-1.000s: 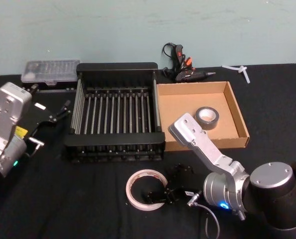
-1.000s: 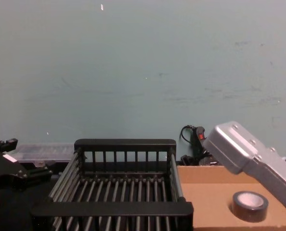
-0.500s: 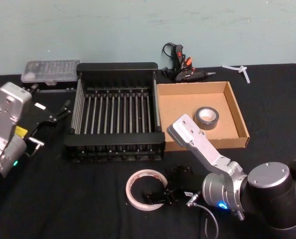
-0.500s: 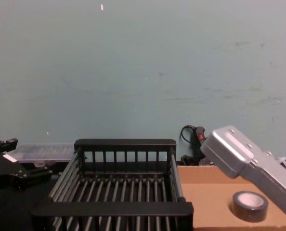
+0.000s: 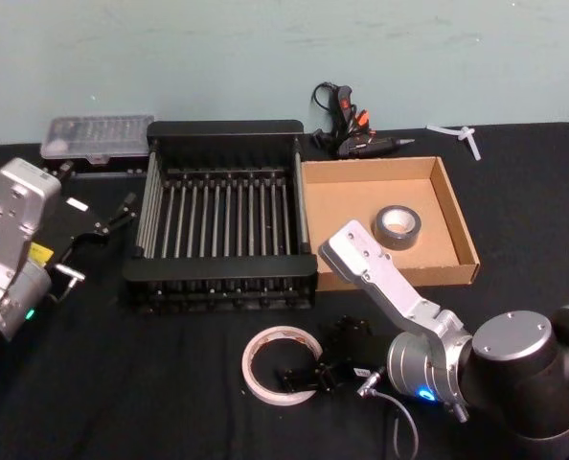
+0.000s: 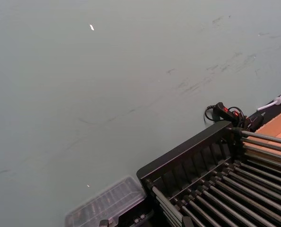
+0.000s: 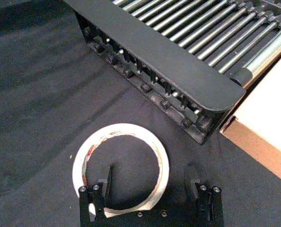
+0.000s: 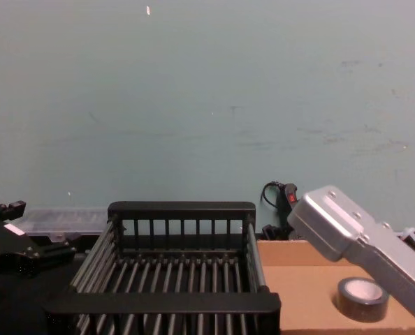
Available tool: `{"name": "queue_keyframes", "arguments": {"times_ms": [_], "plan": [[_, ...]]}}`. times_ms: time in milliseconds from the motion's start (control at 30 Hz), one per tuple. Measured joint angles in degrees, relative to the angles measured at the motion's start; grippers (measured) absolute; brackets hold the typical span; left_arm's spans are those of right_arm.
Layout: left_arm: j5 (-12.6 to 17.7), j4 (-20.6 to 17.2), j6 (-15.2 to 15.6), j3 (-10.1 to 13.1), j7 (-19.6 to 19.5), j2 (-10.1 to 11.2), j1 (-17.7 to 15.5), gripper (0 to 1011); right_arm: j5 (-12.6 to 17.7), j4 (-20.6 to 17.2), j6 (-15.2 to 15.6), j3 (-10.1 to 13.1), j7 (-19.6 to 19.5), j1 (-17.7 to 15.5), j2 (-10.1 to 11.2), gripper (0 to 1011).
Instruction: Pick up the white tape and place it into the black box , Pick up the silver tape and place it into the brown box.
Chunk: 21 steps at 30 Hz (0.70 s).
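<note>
Right gripper point(image 7: 150, 201) is low over the table just in front of the black box point(image 5: 225, 278), fingers spread wide. In the right wrist view one finger point(image 7: 105, 182) sits inside the ring of the white tape point(image 7: 121, 171) and the other stands outside its rim, so we straddle one wall of the roll. The tape lies flat on the black cloth, near the crate's front rim but apart from it.

Silver tape point(image 5: 398, 226) already lies in the brown box point(image 5: 385, 165), so we judge that half done; the white roll is what's left.

To do the grasp well, we'd:
- centre that wall between the fingers before closing
- get the tips down to the cloth, since the roll is flat and thin-walled
- lift straight up high enough to clear the thick front rim, then carry it over the slats

The head view gives the layout, but the fingers blur into the dark cloth there, so contact with the roll is hard to call. The wrist view settles the straddle. The chest view shows the silver roll from the side.

Left gripper point(image 5: 122, 211) is parked left of the crate, its fingers open.
</note>
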Motion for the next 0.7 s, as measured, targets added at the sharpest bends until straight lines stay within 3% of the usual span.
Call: {"name": "queue_keyframes", "arguments": {"times_ms": [700], "plan": [[0.0,0.0,0.0,0.0,0.0,0.0,0.0,1001,-1.2,0.3,-0.6,0.1,0.5,-0.1,-0.4,1002]]}}
